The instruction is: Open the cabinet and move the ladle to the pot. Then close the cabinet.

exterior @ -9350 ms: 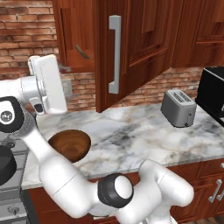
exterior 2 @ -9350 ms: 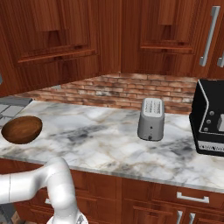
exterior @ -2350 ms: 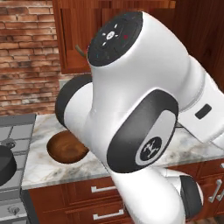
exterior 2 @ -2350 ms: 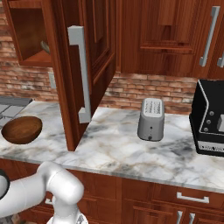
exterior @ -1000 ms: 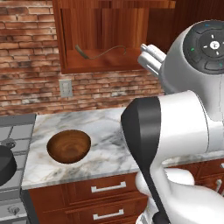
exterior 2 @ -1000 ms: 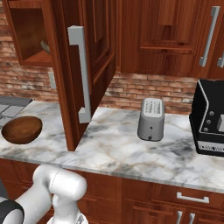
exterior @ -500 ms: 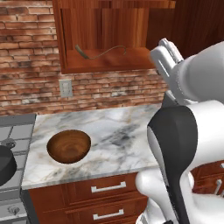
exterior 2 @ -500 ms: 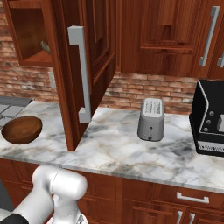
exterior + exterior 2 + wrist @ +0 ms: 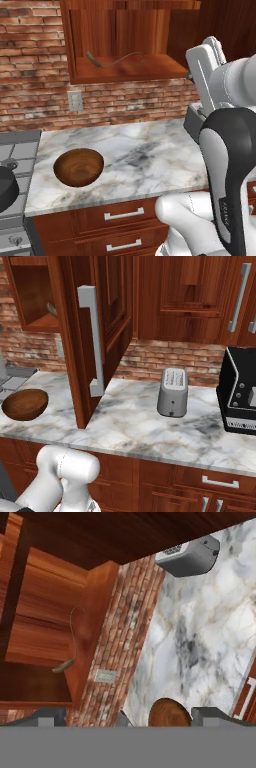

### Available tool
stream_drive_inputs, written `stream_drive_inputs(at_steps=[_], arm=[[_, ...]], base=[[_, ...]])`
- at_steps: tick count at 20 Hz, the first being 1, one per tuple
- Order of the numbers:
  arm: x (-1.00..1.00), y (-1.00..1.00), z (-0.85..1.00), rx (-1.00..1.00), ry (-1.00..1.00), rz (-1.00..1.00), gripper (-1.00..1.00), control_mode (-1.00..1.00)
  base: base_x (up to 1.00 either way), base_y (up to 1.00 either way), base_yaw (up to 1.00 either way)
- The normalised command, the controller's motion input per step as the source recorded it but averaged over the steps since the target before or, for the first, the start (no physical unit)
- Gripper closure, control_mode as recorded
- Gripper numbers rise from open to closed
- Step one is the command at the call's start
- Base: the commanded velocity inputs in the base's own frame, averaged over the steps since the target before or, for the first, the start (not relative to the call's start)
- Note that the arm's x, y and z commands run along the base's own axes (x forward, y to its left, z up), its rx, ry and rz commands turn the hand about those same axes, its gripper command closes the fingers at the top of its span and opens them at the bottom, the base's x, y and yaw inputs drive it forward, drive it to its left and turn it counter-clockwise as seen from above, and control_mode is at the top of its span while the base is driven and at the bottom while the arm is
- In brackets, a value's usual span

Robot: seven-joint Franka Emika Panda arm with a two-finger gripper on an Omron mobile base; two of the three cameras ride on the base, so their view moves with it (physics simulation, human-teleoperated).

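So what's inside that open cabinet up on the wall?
The ladle lies alone on the cabinet's shelf, its bowl end to the left. The swung-open door hides most of the inside from the right base view.

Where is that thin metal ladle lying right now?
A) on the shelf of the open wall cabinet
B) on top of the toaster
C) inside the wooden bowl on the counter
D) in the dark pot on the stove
A: the ladle lies on the shelf inside the open cabinet, above the brick wall, while the wooden bowl on the counter below is empty.
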Motion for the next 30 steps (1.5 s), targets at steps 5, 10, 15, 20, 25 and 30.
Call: stream_drive_inputs(at_steps=[5, 10, 15, 20, 25, 30], arm=[[0.33, -0.11, 0.0, 0.09, 0.03, 0.13, -1.0, -1.0], [0.3, -0.04, 0.0, 0.02, 0.0, 0.11, -1.0, -1.0], [0.4, 0.0, 0.0, 0.01, -0.03, 0.06, -1.0, -1.0], [0.44, 0.0, 0.0, 0.01, 0.0, 0.01, -1.0, -1.0], [0.22, 0.0, 0.0, 0.01, 0.0, 0.0, -1.0, -1.0], [0.06, 0.0, 0.0, 0.01, 0.0, 0.0, -1.0, -1.0]], base=[[0.0, 0.0, 0.0], [0.0, 0.0, 0.0], [0.0, 0.0, 0.0], [0.0, 0.0, 0.0], [0.0, 0.0, 0.0], [0.0, 0.0, 0.0]])
